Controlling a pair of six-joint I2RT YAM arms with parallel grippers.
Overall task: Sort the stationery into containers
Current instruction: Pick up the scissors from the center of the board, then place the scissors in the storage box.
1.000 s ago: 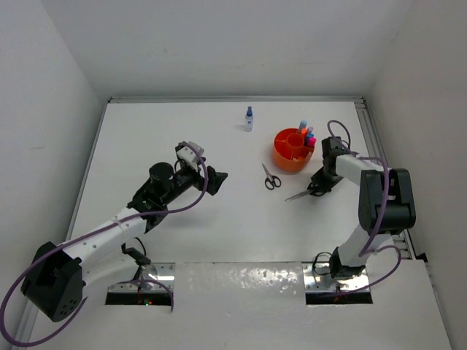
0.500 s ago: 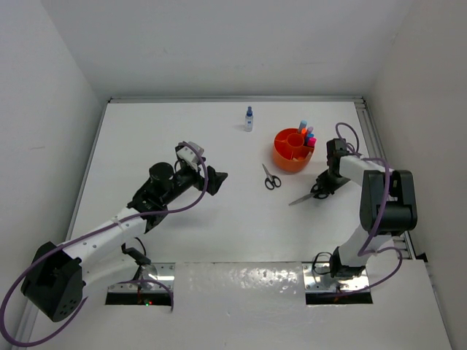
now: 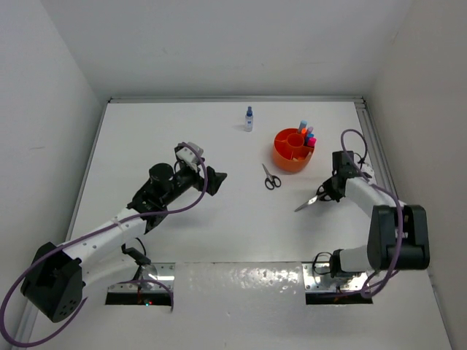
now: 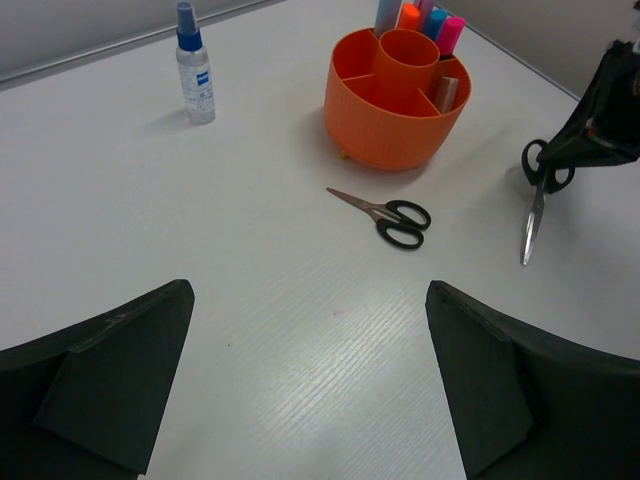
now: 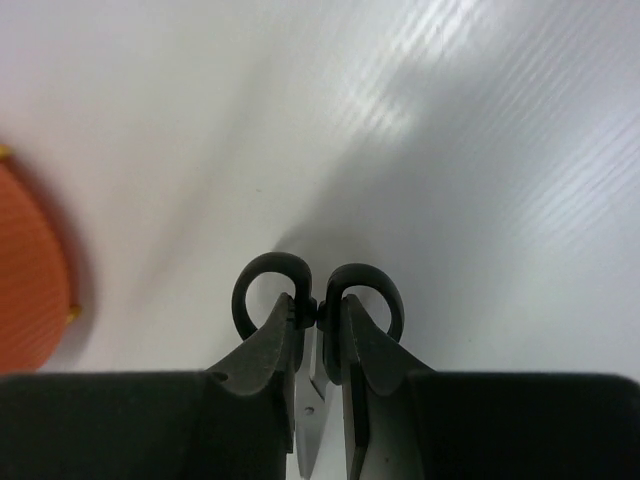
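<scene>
Where the right gripper (image 5: 318, 310) pinches almost closed, its fingers clamp the held scissors (image 5: 272, 261) just below their two black loops, blades slanting down toward the table (image 3: 182, 131). The left gripper (image 4: 310, 385) gapes wide, holding nothing. A second pair of scissors (image 3: 271, 177) lies flat just beside the orange tub (image 3: 290, 157), where markers (image 3: 306, 133) stand upright; the bottle (image 3: 249, 118) stands further back

We see a white table (image 3: 219, 219) enclosed by plain white walls (image 3: 219, 44) on three sides, under even, soft light, shadows faint.
</scene>
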